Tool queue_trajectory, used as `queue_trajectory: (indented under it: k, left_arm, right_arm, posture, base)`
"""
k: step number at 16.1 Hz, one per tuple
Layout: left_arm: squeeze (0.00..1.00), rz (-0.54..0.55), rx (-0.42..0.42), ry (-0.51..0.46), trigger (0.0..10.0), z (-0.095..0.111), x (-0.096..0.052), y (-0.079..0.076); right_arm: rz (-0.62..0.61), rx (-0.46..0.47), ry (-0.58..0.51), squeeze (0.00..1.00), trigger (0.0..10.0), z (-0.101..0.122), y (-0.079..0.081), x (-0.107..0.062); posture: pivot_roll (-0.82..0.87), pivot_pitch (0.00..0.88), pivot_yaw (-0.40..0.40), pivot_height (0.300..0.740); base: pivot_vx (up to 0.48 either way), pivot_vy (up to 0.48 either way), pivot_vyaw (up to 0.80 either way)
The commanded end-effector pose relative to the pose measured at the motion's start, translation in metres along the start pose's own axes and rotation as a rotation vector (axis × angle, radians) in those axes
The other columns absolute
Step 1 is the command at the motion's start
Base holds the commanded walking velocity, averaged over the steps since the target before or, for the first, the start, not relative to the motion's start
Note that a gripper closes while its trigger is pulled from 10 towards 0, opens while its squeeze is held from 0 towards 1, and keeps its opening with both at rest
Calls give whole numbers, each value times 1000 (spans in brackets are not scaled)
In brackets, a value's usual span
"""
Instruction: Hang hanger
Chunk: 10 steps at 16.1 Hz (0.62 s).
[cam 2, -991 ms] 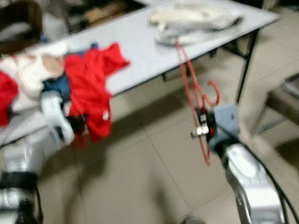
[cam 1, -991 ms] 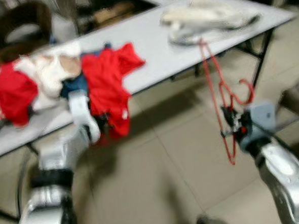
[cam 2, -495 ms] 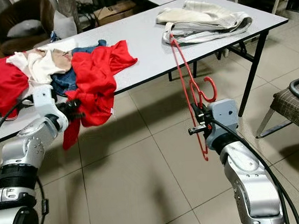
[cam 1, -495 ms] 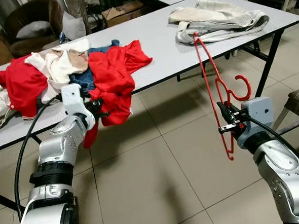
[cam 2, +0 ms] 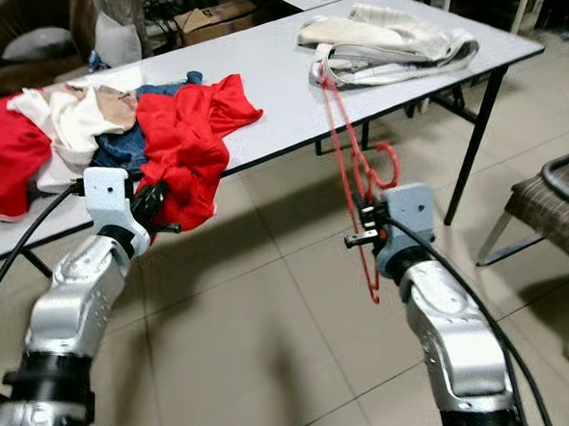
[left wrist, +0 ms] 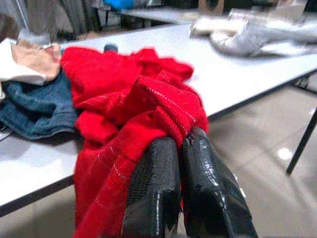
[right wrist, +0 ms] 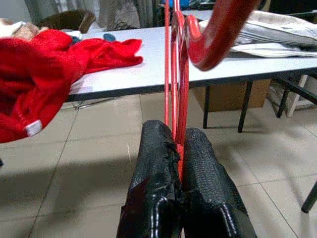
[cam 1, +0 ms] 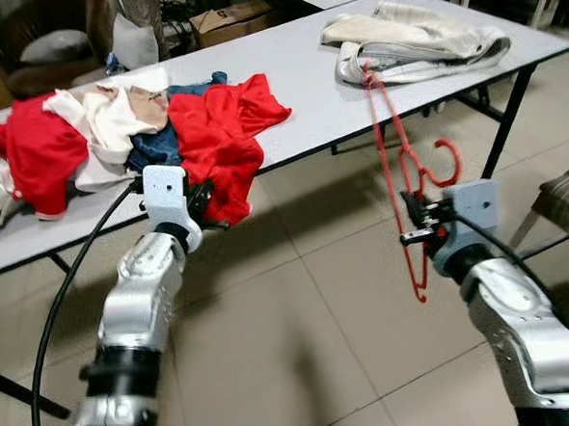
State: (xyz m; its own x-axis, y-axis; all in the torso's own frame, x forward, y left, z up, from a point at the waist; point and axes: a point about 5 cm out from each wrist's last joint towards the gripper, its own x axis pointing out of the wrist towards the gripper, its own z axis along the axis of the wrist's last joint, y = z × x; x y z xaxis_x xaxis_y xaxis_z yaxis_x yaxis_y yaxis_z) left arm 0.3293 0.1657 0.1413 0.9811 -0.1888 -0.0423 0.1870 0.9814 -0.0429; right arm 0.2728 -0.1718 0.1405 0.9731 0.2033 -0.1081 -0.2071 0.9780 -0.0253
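Note:
A red wire hanger (cam 1: pixel 406 172) stands upright in the air in front of the white table (cam 1: pixel 295 67), its hook (cam 1: pixel 443 161) curling to the right. My right gripper (cam 1: pixel 409 227) is shut on the hanger's lower bars, the black fingers (right wrist: pixel 163 163) pinching the red wires (right wrist: pixel 176 89). A red garment (cam 1: pixel 217 140) drapes over the table's front edge from a pile of clothes. My left gripper (cam 1: pixel 206 200) is shut on a fold of that red garment (left wrist: pixel 148 109), with the fingers (left wrist: pixel 198 168) closed on the cloth.
The pile (cam 1: pixel 77 139) holds red, white, tan and blue clothes at the table's left. A beige garment (cam 1: pixel 419 36) lies at the table's right end. A chair (cam 2: pixel 564 196) stands on the tiled floor at far right. A brown armchair (cam 1: pixel 42 44) sits behind the table.
The view has shifted. My left gripper has risen closer to the table edge with the red garment. My right gripper has carried the hanger a little up and leftward.

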Motion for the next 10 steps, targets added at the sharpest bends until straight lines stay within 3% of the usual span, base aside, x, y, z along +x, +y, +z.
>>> queue_trajectory:
  k: [1,2,6,10]
  left_arm:
    - [0,26,9,-48,10000,8,-3,4]
    - [0,27,0,-59,10000,6,-6,-1]
    - [0,25,-1,-68,10000,4,-9,-11]
    - [0,6,-21,-55,10000,2,-8,-14]
  right_arm:
    - [8,-8,-3,0,10000,4,3,3]
    - [4,-16,-3,0,10000,5,2,5]
    - [3,-38,1,0,10000,7,-4,8]
    - [-15,-46,11,0,10000,3,-6,4]
  posture:
    - [-106,0,73,740]
    - [-102,0,59,740]
    - [-98,0,44,740]
    - [-114,0,68,740]
  base:
    - [345,0,0]
    - [416,0,0]
    - [467,0,788]
    - [477,0,0]
